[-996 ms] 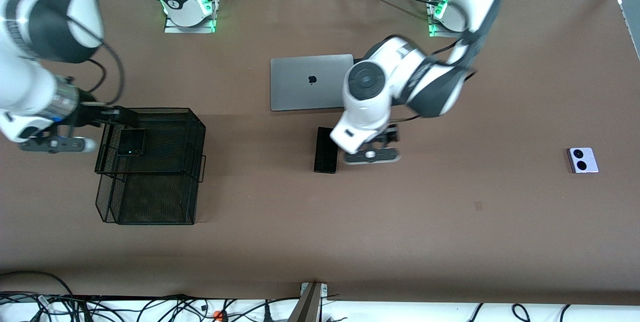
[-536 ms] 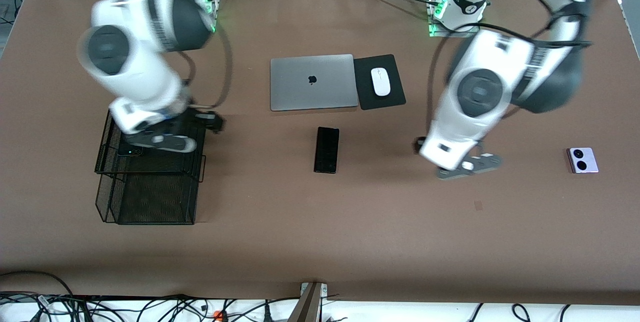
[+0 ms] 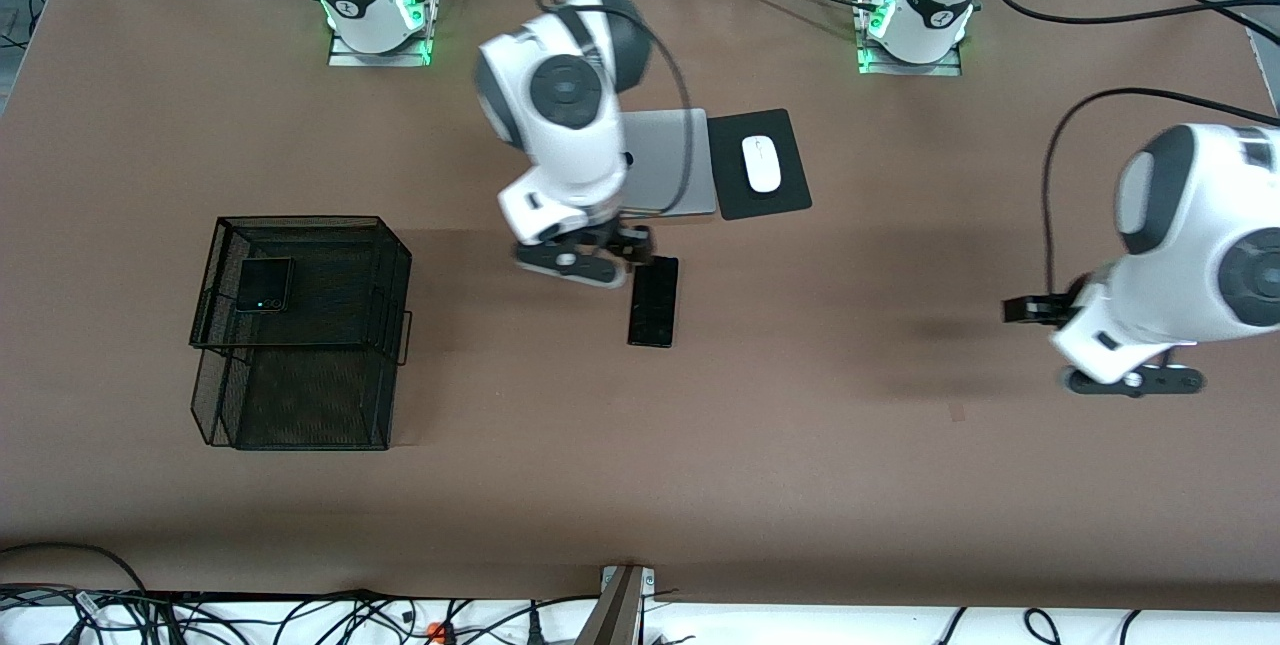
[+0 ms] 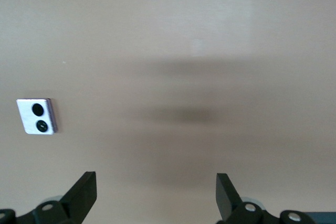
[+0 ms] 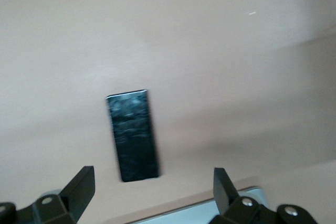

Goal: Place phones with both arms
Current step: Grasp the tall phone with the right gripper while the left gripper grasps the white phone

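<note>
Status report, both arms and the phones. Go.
Left gripper open over bare table near lavender phone. Right gripper open above slim black phone. Flip phone already in mesh basket. Nothing blocking.

Flip phone (image 3: 264, 285) in basket (image 3: 300, 405) toward right arm's end of desk (image 3: 800, 485); slab phone (image 3: 653, 301) mid-desk, nearer than laptop (image 3: 665, 175).

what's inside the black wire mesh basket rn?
The black wire mesh basket holds one squarish black flip phone on its upper tier. The lower tier looks bare, though the dark mesh partly obscures it.
</note>
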Tool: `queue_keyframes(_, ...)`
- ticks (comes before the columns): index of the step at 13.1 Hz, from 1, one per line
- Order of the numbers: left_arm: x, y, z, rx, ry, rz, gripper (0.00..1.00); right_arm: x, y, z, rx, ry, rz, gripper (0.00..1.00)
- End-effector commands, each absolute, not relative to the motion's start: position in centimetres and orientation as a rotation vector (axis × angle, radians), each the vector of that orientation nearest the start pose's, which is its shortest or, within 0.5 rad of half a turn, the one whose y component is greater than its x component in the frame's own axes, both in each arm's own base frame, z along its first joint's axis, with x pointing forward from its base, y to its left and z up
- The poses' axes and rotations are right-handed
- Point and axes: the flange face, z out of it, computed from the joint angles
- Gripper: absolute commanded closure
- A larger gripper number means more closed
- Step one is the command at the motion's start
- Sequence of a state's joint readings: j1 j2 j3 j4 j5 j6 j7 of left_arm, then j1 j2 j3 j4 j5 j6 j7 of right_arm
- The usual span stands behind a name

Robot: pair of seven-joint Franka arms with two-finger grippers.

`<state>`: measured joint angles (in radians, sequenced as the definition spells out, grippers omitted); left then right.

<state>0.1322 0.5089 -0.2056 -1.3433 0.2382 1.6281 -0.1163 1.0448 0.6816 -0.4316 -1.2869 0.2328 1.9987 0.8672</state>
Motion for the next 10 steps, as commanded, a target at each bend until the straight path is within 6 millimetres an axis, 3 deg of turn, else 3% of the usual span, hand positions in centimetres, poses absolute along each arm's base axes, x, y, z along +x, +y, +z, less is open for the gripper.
queue_keyframes(1, 68.3, 7.7, 39.8, -2.974, 0.016, 0.292, 0.0, 53.6, 54.4, 36.7, -3.062, 0.351, -0.149, 0.0)
queue_keyframes(3, 68.1, 14.9, 37.3, -2.994, 0.129, 0.241, 0.0, 52.7, 56.0, 35.4, -3.032, 0.419, -0.158, 0.0)
queue_keyframes(6, 66.2, 22.7, 33.9, -3.013, 0.191, 0.169, 0.0, 53.2, 55.8, 31.4, -3.058, 0.459, -0.151, 0.0)
queue_keyframes(8, 64.9, 26.3, 30.8, -3.02, 0.183, 0.079, 0.0, 53.6, 55.7, 28.5, -3.058, 0.51, -0.165, 0.0)
queue_keyframes(10, 62.9, 28.5, 27.7, -3.022, 0.147, -0.003, 0.0, 53.8, 55.8, 25.7, -3.057, 0.531, -0.183, 0.0)
